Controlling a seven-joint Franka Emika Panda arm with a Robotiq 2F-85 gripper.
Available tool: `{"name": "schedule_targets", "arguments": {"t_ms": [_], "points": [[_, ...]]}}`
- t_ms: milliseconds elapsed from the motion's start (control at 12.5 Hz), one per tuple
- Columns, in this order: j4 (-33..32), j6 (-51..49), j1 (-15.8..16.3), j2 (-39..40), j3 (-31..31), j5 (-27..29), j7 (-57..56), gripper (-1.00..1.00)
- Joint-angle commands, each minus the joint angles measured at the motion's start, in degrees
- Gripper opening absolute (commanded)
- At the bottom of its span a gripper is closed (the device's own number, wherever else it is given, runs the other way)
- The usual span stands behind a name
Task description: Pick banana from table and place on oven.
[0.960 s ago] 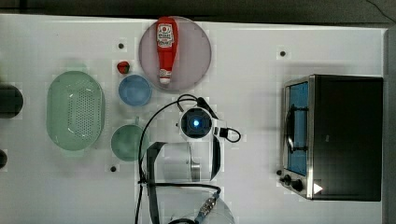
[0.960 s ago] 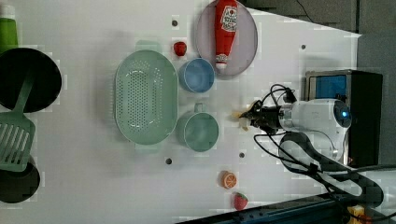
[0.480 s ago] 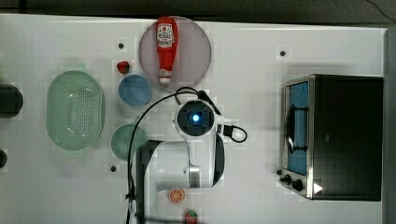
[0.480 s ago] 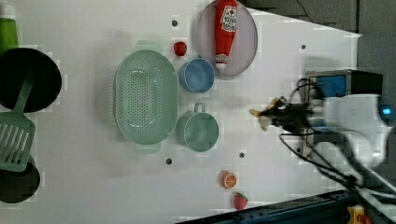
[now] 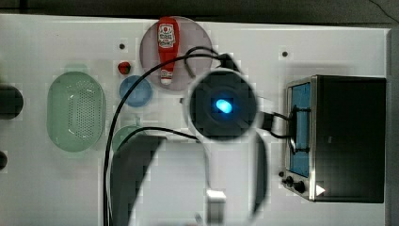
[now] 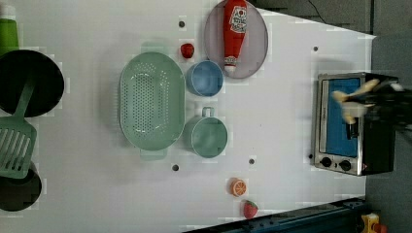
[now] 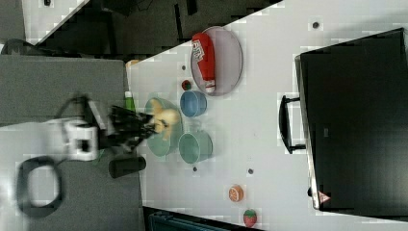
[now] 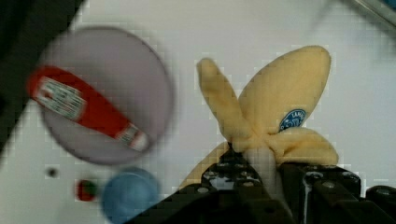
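Observation:
The pale yellow banana [image 8: 280, 102], peel strips splayed and a blue sticker on one strip, hangs in the air with my gripper [image 8: 261, 161] shut on its stem. In the left view the banana [image 6: 360, 90] and gripper [image 6: 371, 98] float in front of the oven [image 6: 347, 124], over its blue glass door. The right view puts the gripper [image 7: 146, 126] and banana [image 7: 166, 119] high above the white table [image 7: 269, 144], far to the left of the black oven [image 7: 356, 120]. In the top view my arm [image 5: 221, 106] hides the banana, left of the oven [image 5: 348, 139].
A ketchup bottle [image 6: 235, 34] lies on a pinkish plate [image 6: 257, 48]. A blue bowl [image 6: 204, 77], green colander [image 6: 151, 102] and green mug [image 6: 209, 137] stand mid-table. An orange slice [image 6: 238, 187] and strawberry [image 6: 250, 209] lie near the front edge. A black pan [image 6: 29, 82] and spatula sit at the left view's left.
My arm has risen and carried the banana from beside the green mug to the right in the left view, high above the table. The grip has held.

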Motion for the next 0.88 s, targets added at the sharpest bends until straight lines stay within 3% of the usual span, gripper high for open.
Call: {"name": "schedule_targets", "arguments": {"t_ms": [80,480,880], "points": [[3.62,-3.89,-2.29,1.88,-4.31,-0.29,0.12,-0.61],[4.95,-3.74,-3.17,3.84,-16.94,-0.69,-14.57,-0.61],[6.56,2.08,-3.32,11.6,-29.0,-3.37,-37.7,-0.61]]}}
